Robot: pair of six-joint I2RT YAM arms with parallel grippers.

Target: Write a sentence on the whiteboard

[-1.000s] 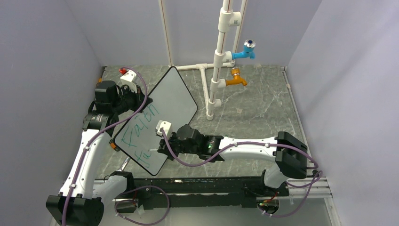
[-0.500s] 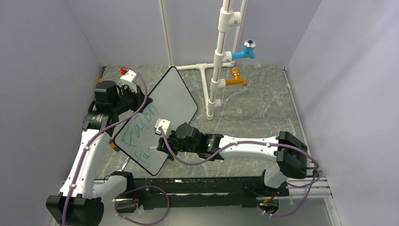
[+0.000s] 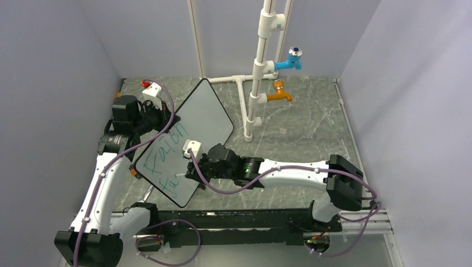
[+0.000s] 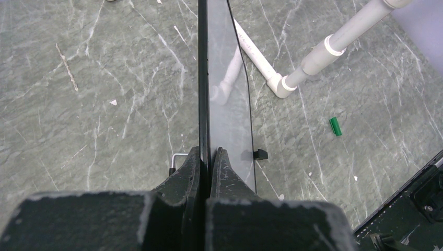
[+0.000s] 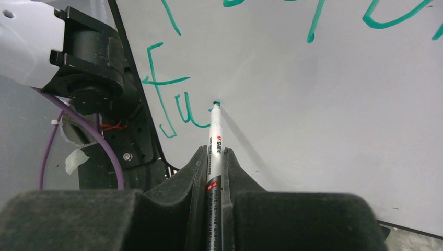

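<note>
Our right hand (image 5: 213,157) is clamped on a marker (image 5: 214,133), its tip against the whiteboard (image 5: 324,99) just right of the green "Fu" that begins the second line of the sentence (image 3: 167,156) ("Faith" sits above). Our left hand (image 4: 209,156) is pinched tight on the board's black rim, holding it tilted over the left side of the tabletop (image 3: 300,133).
</note>
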